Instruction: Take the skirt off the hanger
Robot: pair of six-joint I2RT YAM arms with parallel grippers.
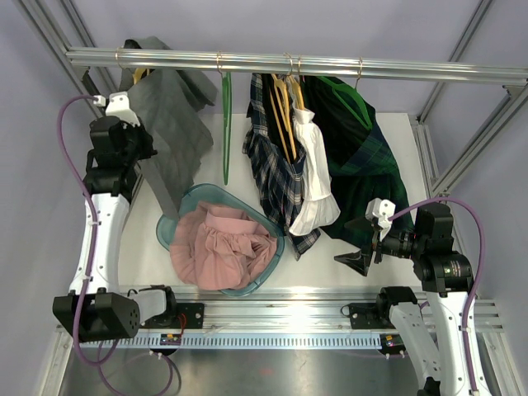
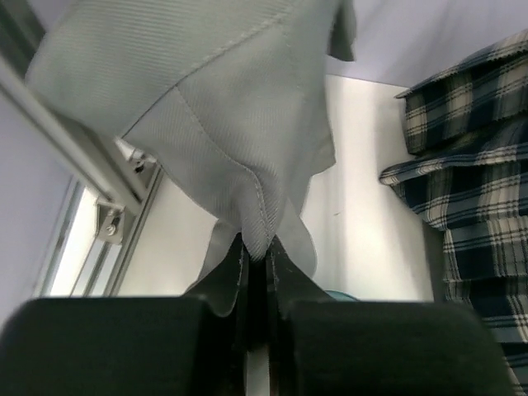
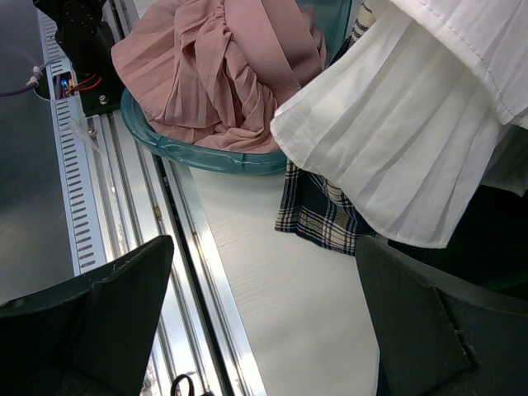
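A grey skirt [image 1: 169, 115] hangs from a hanger [image 1: 138, 75] at the left end of the rail [image 1: 396, 69]; most of the hanger is hidden by the cloth. My left gripper [image 1: 142, 151] is at the skirt's left edge. In the left wrist view that gripper [image 2: 257, 252] is shut on a fold of the grey skirt [image 2: 223, 124], and the fabric bunches up out of the closed jaws. My right gripper [image 1: 356, 260] stands open low on the right, below the dark green skirt [image 1: 367, 165]. In its own view the right gripper [image 3: 264, 247] has only bare table between its fingers.
An empty green hanger [image 1: 225, 124], a plaid skirt [image 1: 276, 173], a white skirt [image 1: 313, 177] and the dark green one hang along the rail. A teal basin [image 1: 169, 229] near the front holds a pink skirt [image 1: 223, 247]. Frame posts stand at the left and right sides.
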